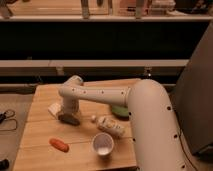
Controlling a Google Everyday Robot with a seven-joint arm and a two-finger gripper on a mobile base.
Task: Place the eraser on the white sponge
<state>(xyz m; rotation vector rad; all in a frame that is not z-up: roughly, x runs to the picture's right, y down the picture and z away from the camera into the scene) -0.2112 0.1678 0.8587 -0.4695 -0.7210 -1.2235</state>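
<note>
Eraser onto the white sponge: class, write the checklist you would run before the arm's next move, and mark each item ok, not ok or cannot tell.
1. Gripper found: ok, low over the left part of the table, directly above the eraser.
2. Eraser in view: ok, a dark lump on the wood.
3. Eraser held: cannot tell.
4. Sponge free on top: ok, its visible part is bare.
5. Eraser on sponge: not ok, it lies beside the sponge, just to the right in the picture.
6. Path clear: ok, the bottle and cup sit on the eraser's far side from the sponge.
</note>
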